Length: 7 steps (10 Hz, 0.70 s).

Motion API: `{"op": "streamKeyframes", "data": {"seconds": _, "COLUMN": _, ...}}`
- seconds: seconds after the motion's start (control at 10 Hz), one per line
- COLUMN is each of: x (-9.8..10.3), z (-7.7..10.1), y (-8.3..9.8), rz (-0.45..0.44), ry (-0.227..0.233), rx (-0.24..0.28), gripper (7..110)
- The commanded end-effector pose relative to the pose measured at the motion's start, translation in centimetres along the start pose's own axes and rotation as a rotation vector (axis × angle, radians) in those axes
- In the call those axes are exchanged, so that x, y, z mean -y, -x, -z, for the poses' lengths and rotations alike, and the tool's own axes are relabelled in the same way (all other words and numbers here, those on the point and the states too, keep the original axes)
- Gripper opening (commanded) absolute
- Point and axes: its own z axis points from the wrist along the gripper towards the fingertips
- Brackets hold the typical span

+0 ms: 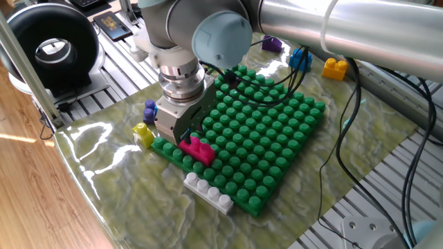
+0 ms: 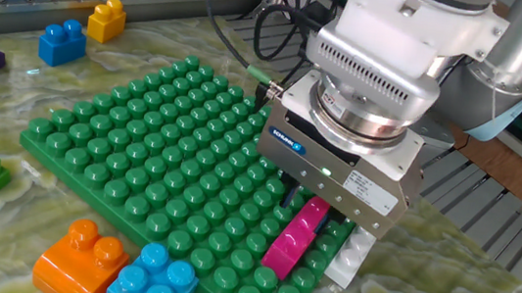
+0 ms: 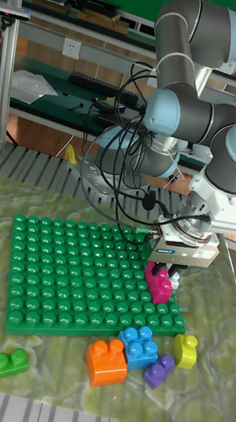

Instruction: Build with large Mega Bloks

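While the gripper (image 2: pixel 318 210) hangs low over the near corner of the green baseplate (image 2: pixel 140 167), the magenta brick (image 2: pixel 294 234) sits directly beneath it on the plate's studs — its top end tucked between the dark fingers (image 1: pixel 188 131), its lower end sticking out past them. The fingers stand close on either side of the brick; whether they press it or stand slightly apart I cannot tell. Just right of the gripper, off the plate's edge, lies the white brick (image 2: pixel 352 253).
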Motion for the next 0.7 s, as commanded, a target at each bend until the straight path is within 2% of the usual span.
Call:
{"op": "streamKeyframes", "data": {"seconds": 0.0, "x": -0.8, "z": 0.3, "y": 0.4, "rz": -0.008, "ry": 0.026, "rx": 0.028, "gripper": 22}}
{"op": "streamKeyframes", "data": {"seconds": 0.3, "x": -1.3, "z": 0.6, "y": 0.5, "rz": 0.002, "ry": 0.032, "rx": 0.060, "gripper": 22}}
{"op": "streamKeyframes", "data": {"seconds": 0.6, "x": -0.6, "z": 0.8, "y": 1.7, "rz": 0.017, "ry": 0.013, "rx": 0.135, "gripper": 22}}
